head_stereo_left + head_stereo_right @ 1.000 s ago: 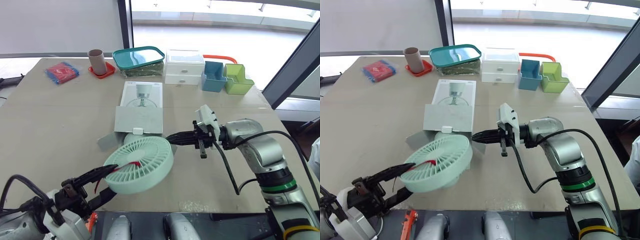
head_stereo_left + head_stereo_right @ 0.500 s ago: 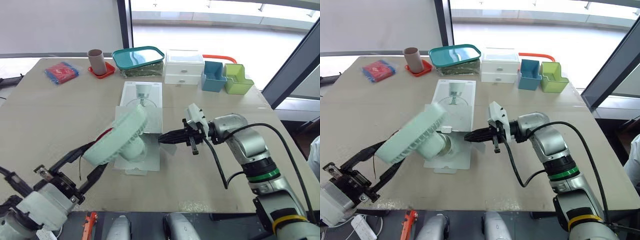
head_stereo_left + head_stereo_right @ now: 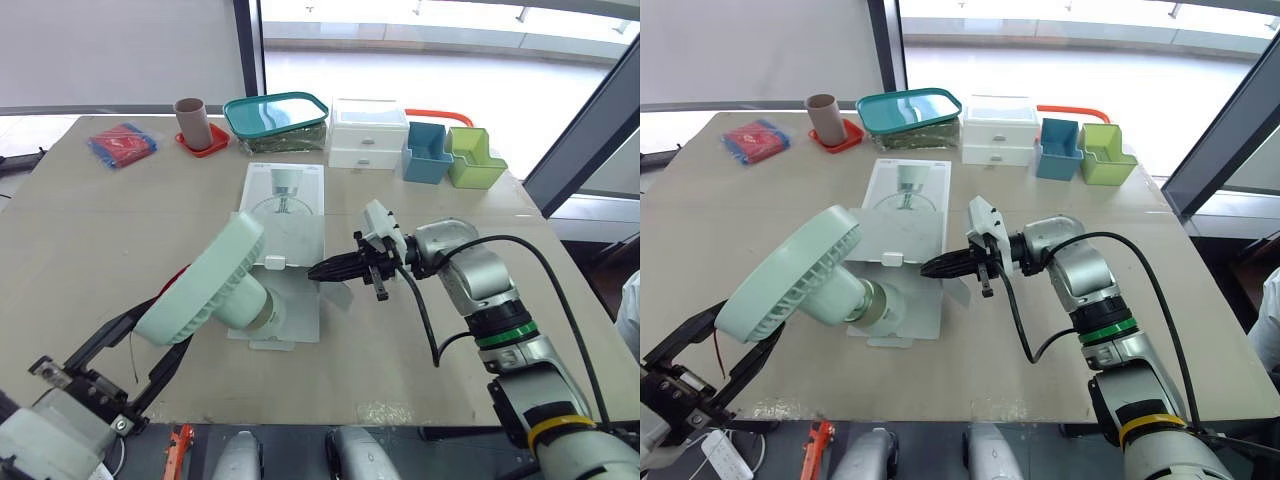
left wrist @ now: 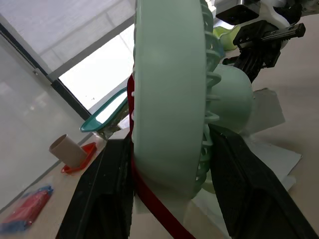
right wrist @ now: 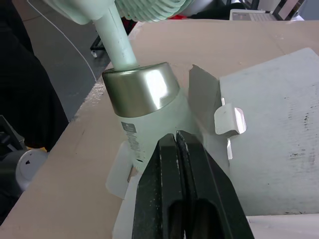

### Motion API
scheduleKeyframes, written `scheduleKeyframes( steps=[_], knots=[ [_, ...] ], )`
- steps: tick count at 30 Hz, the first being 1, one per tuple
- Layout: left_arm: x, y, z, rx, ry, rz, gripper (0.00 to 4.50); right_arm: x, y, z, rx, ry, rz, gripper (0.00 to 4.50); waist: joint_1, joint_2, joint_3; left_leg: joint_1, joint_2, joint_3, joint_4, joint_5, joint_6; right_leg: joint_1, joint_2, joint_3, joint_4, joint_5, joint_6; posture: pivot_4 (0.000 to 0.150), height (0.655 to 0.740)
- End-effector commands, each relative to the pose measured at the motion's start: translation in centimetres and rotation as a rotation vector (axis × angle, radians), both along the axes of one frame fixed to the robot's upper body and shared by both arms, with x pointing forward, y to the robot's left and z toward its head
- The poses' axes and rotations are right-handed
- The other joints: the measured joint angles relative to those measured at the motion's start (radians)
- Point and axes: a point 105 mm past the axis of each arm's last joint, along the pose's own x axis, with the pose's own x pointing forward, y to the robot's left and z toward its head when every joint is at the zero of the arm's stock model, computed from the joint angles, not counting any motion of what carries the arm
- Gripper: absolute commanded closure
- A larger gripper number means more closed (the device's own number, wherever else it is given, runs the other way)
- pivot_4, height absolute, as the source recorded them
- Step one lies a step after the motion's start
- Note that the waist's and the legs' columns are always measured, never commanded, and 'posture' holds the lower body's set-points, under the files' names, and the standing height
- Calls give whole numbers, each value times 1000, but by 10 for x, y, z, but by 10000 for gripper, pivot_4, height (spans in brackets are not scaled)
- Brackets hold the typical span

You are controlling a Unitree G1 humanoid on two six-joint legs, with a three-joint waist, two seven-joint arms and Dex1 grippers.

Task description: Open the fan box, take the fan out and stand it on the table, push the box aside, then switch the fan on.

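The box is lying flat on the surface with its end flaps open, so I judge the opening done. The fan is out of the box but not yet standing. It is tilting, with its base over the flaps at the box's open end and its head leaning out past that end, toward my left. I cannot tell whether the base is touching a flap or hanging just above it. Setting the fan upright, pushing the box aside and switching the fan on are all left to do.

My left gripper is clamping the fan's round head, one finger on each face, with a red strap running beside one finger. That arm is reaching up from low on my left, beyond the box's open end, carrying the fan at a slant.

My right gripper is pinched closed on nothing. That forearm is lying low and level, pointing in at the box's open end, its tips at the right-hand flap just beside the fan's base.
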Motion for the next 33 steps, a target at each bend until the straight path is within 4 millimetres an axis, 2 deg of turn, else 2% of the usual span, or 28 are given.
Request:
scheduleKeyframes(
  steps=[1, 10, 17, 20, 23, 27, 33],
  knots=[
    [-8, 12, 25, 22, -97, 74, 27035, -1, 6, 9, 11, -44, 42, 45000, 0, 0, 0, 0, 0, 0, 0, 0, 0, 0, 0, 0, 0, 0, 0, 1500, 7400],
    [-5, 50, 22, -2, -78, 220, 27035, -6, 2, 16, 36, -47, 78, 45000, 0, 0, 0, 0, 0, 0, 0, 0, 0, 0, 1, 0, 0, -2, 0, 1500, 7400],
    [-8, 67, 19, 12, -54, 265, 27035, -4, 2, 17, 35, -53, 76, 45000, -1, 0, 0, 0, 0, 0, 0, 0, 0, 0, 1, 1, 0, -2, 0, 1500, 7400],
    [-2, 81, 24, 12, -91, 314, 27035, -6, 4, 16, 40, -51, 78, 45000, -1, 0, 0, 0, 0, 0, 0, 0, 0, 0, 1, 1, 0, -2, 0, 1500, 7400],
    [2, 86, 26, -4, -105, 330, 27035, -7, 4, 16, 43, -51, 78, 45000, -1, -1, 0, 0, 1, 0, 0, 0, 0, 0, 3, 1, 0, -1, -1, 1500, 7400],
    [16, 99, 34, -36, -137, 352, 27035, -5, 2, 18, 36, -58, 57, 45000, -1, -1, 0, 0, 1, -1, 0, 0, 0, 0, 3, 1, 0, -1, -1, 1500, 7400],
    [36, 108, 30, -66, -126, 371, 27035, -8, -3, 18, 28, -57, 28, 45000, 1, -1, 0, 0, 1, -1, 0, 0, 0, 0, 2, 0, 1, -1, 0, 1500, 7400]
  ],
)
